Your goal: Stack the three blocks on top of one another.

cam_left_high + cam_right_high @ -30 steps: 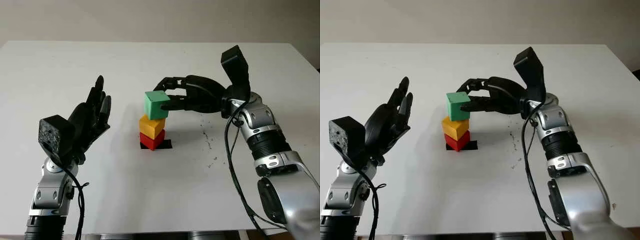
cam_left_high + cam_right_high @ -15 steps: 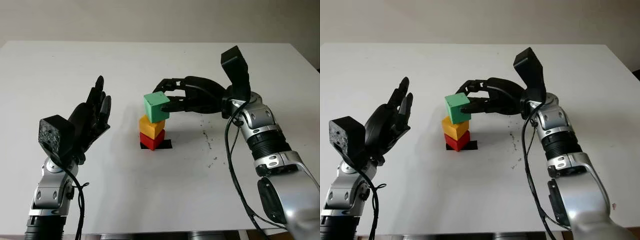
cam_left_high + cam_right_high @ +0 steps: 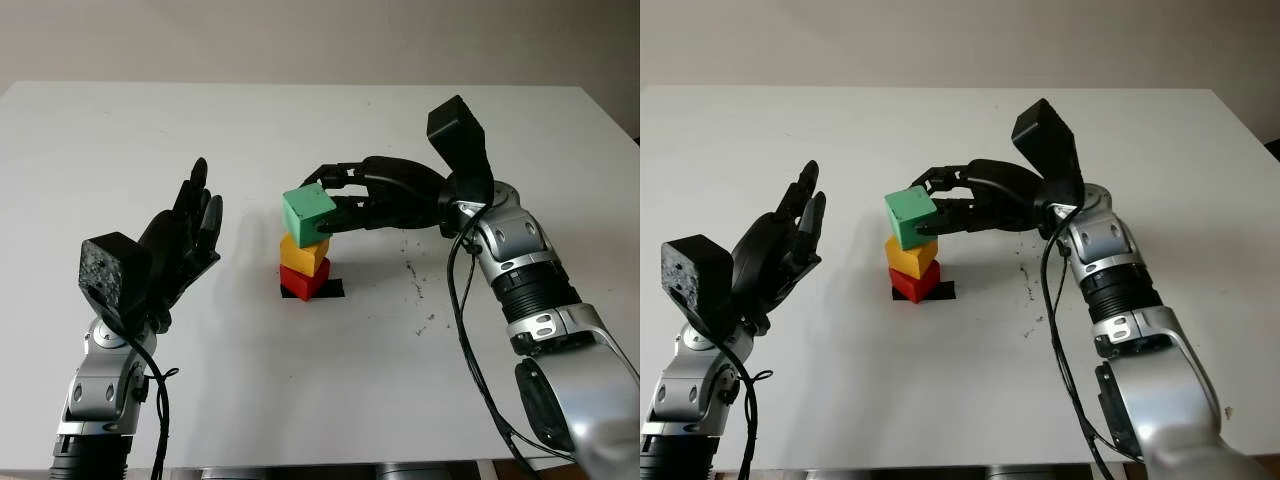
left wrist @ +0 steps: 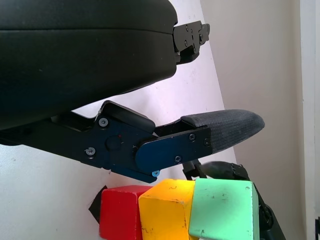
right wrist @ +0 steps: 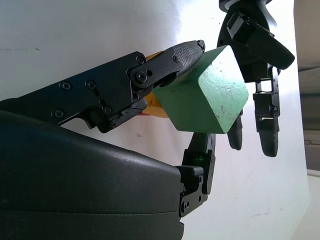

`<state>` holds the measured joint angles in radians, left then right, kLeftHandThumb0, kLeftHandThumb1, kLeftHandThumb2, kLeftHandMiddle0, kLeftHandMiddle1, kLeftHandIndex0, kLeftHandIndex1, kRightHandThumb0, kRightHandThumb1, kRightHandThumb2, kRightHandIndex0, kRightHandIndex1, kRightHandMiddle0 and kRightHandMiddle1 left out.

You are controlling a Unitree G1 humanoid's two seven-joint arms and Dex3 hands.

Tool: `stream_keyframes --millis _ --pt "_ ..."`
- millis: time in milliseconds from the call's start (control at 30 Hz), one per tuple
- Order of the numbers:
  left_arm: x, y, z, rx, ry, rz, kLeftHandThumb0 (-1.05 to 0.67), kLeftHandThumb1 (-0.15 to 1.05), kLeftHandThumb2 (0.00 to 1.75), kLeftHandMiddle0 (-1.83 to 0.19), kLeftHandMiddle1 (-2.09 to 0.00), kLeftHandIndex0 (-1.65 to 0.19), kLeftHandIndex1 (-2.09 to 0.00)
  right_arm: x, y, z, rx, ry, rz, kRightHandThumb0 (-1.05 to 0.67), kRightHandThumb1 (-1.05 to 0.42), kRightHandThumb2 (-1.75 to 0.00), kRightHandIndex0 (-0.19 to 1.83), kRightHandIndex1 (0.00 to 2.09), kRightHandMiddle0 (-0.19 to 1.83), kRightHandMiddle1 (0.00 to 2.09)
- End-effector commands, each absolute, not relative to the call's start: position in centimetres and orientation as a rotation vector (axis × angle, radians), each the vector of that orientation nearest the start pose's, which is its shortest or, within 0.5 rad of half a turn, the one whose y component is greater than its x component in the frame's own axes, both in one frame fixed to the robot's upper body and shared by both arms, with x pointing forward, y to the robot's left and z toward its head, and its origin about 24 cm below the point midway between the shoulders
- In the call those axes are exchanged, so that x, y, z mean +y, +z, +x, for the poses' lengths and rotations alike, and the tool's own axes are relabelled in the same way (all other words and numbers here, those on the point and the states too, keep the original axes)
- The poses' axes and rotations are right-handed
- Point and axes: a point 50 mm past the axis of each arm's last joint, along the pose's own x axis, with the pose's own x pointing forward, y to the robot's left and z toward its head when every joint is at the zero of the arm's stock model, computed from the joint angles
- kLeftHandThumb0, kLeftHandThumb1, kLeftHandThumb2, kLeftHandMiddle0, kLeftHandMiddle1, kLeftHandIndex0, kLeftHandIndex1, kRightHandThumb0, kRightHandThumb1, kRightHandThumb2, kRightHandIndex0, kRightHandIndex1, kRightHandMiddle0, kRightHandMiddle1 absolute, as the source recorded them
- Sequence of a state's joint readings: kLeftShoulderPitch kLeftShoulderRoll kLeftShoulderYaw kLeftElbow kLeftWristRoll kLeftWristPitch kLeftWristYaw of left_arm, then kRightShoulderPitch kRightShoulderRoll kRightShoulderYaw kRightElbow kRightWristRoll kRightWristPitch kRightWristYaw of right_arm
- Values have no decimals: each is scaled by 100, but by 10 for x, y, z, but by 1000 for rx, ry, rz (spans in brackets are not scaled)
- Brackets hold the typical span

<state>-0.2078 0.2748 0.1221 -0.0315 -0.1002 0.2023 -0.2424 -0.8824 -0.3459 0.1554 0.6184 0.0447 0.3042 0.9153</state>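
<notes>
Right hand (image 3: 345,200) over the middle of the white table (image 3: 300,400), fingers (image 5: 185,52) closed around the green block (image 3: 308,215). Green block tilted, sitting on the yellow block (image 3: 304,254), held between the fingers. Yellow block stacked on the red block (image 3: 303,282), directly beneath the gripped cube. Red block on a small black mark (image 3: 334,289) on the table. Left hand (image 3: 178,240) raised well apart from the stack, on the far side from the grasping fingers, open and holding nothing.
</notes>
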Motion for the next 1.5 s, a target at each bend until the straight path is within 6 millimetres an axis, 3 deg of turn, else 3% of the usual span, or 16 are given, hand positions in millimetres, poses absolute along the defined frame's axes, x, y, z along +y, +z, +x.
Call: stream_keyframes --millis 0,200,300,433,533,667,833,1000,1233,1467 --pt "203 101 289 -53 -158 176 -82 105 69 19 0 19 0 -132 149 375 207 956 -377 -66 -85 -5 2 2 12 89" --pt "203 101 290 -53 -159 172 -82 105 69 19 0 19 0 -137 154 374 207 986 -391 -67 -84 -5 -3 1 8 84" --pt "203 101 290 -56 -156 164 -82 105 69 19 0 19 0 -141 156 372 191 1024 -408 -68 -84 -5 -14 1 -4 71" --pt "203 101 290 -57 -159 162 -81 105 69 19 0 19 0 -147 160 370 174 1044 -449 -73 -84 -5 -19 0 -16 24" --pt "202 101 290 -49 -157 165 -81 105 69 19 0 19 0 -153 164 367 162 1035 -484 -81 -83 -5 -19 0 -19 3" --pt "202 101 291 -51 -154 160 -81 105 69 19 0 19 0 -166 169 359 129 966 -488 -92 -87 -7 -19 0 -19 0" --pt "203 101 291 -58 -149 162 -82 105 70 19 0 19 0 -189 172 347 72 877 -483 -93 -98 -10 -19 0 -19 0" --pt "204 99 291 -63 -139 147 -82 105 70 19 0 19 0 -211 158 330 70 649 -363 -81 -105 -35 -19 0 -19 0" --pt "205 96 291 -69 -141 128 -83 105 69 19 0 19 0 -198 131 302 8 354 -186 -69 -105 -65 -19 0 -19 0" --pt "205 94 290 -62 -146 112 -84 105 69 19 0 19 0 -175 112 285 -20 262 -80 -73 -105 -79 -19 0 -19 0"
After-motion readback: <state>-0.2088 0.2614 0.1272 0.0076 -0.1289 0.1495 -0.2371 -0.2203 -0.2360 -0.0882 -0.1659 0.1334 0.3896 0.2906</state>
